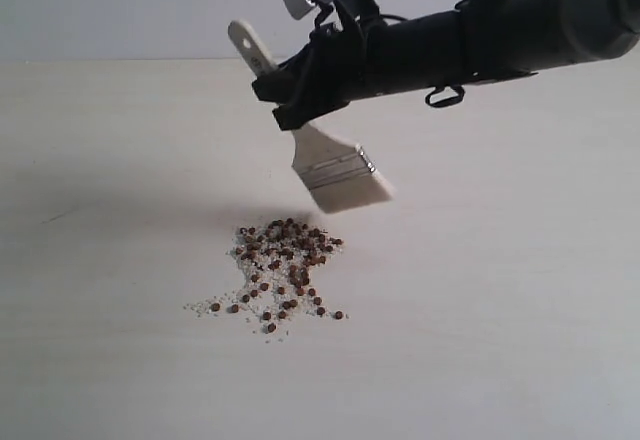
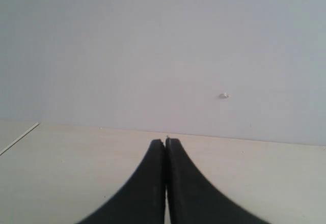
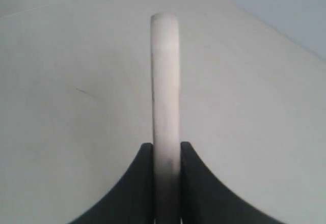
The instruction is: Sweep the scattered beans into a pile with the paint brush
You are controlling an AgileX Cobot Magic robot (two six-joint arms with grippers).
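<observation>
right jaws clamped on paint brush [image 1: 335, 165] handle | bristles hang just above far edge of beans [image 1: 283, 260] | left jaws pressed together, empty

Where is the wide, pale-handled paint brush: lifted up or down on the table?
Lifted up. The right gripper holds the brush tilted, bristles above the reddish-brown beans.

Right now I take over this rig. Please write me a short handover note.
Left gripper: fingers shut, empty.
Right gripper: fingers shut on the brush handle; brush tilted, bristles down, seemingly off the table, just beyond the beans.
Beans: mostly one loose pile; some strays on its near side.
Done: most are gathered.
Left: sweep the strays in.
</observation>
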